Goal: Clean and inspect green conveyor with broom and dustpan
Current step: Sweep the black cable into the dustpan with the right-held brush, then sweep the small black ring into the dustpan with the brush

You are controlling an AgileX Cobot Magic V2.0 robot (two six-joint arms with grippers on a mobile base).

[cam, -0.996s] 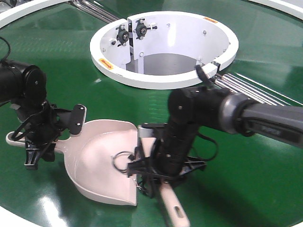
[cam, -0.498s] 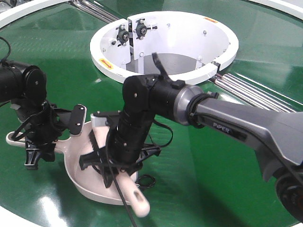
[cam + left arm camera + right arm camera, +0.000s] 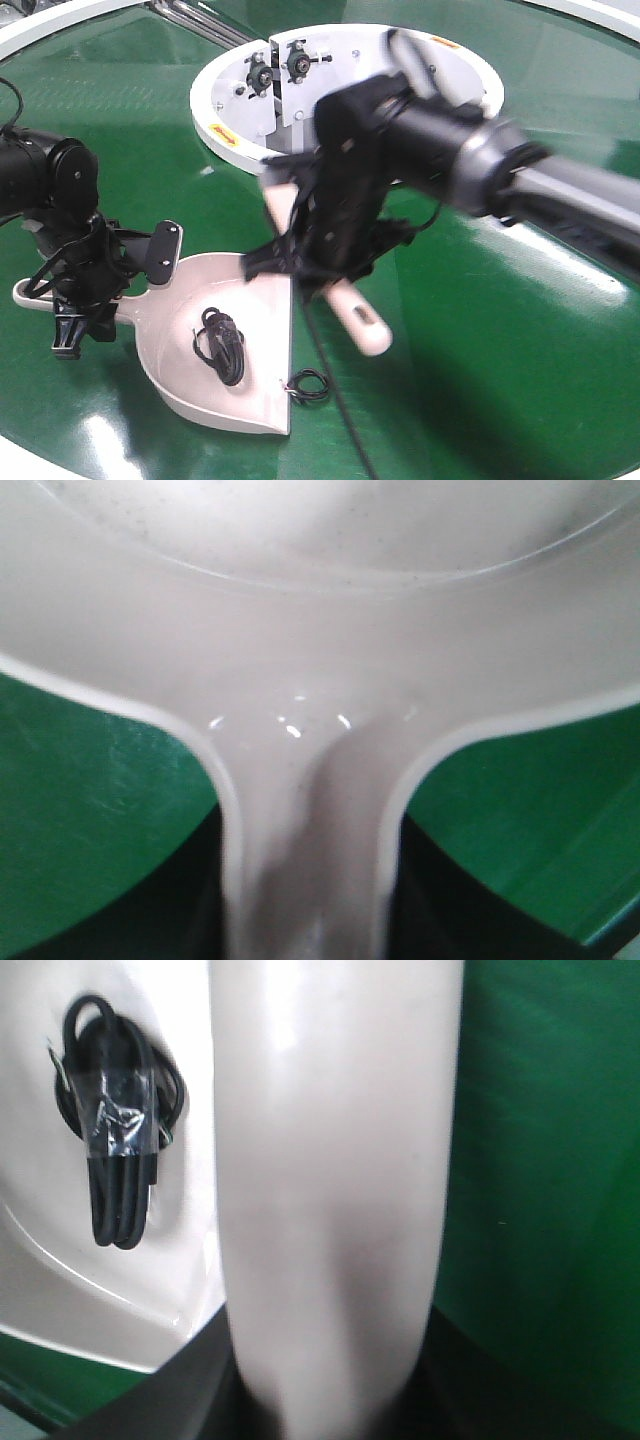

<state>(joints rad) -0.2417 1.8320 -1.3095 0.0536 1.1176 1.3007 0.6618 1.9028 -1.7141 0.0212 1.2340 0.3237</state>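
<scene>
The pale beige dustpan (image 3: 255, 300) lies on the green conveyor (image 3: 480, 330), its mouth facing right. My left gripper (image 3: 90, 305) is shut on the dustpan's handle (image 3: 310, 870), which fills the gap between the jaws. A coiled black cable (image 3: 220, 345) lies inside the pan, and a small wire loop (image 3: 308, 385) sits on the belt at the pan's lip. My right gripper (image 3: 325, 265) is shut on the broom (image 3: 358, 318) and holds it, blurred, above the belt by the pan's mouth. In the right wrist view the broom (image 3: 335, 1180) runs up the middle, with the cable (image 3: 120, 1160) to its left.
The white ring opening (image 3: 215, 130) stands just behind both arms, with bolts and brackets inside. Steel rollers (image 3: 200, 20) cross the belt at the back. A white outer rim (image 3: 30, 465) bounds the belt at the near left.
The right arm has lifted the broom off the dustpan and swung it back toward the ring. The cable now lies uncovered in the pan. The left arm has not moved.
</scene>
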